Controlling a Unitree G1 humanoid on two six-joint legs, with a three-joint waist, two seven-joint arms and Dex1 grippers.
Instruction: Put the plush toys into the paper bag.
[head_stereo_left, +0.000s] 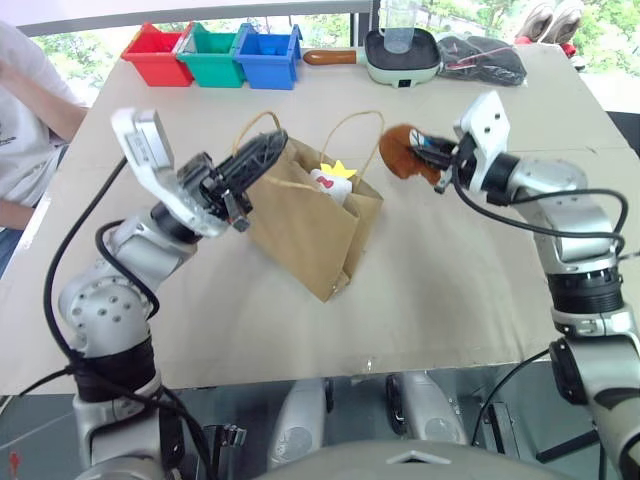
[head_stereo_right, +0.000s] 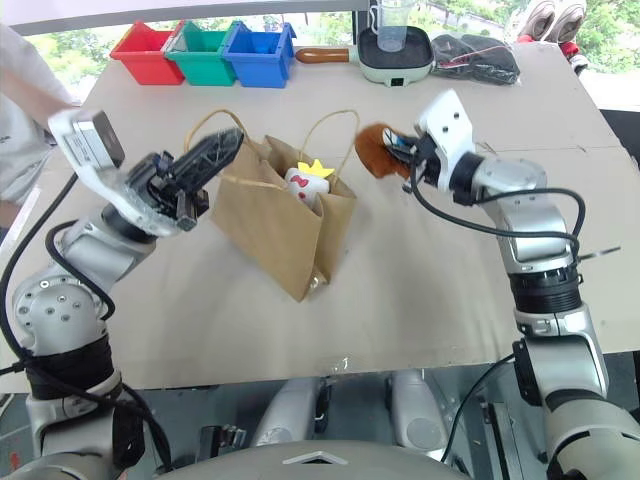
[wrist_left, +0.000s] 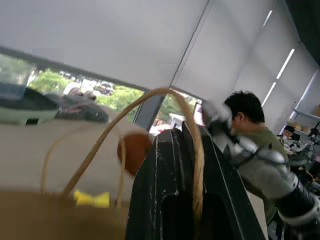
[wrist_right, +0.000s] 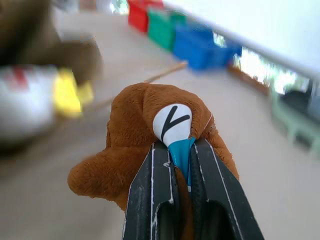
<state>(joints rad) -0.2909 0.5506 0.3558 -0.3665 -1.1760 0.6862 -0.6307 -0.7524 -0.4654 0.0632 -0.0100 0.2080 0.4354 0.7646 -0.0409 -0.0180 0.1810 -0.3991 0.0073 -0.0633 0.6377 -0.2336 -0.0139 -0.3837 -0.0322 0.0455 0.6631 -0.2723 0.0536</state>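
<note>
Cardboard-covered table, left end effector clenching paper bag handle, right end effector grasping brown plush

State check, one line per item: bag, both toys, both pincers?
paper bag: upright, mouth open, one handle held
white plush toy: inside the bag, top showing
brown plush toy: lifted off the table, beside the bag's mouth
left pincer: shut on the bag's handle
right pincer: shut on the brown toy

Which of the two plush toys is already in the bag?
The white plush toy with the yellow tip: it sits inside the open paper bag. The brown plush toy is outside, clamped in the right hand beside the bag.
</note>
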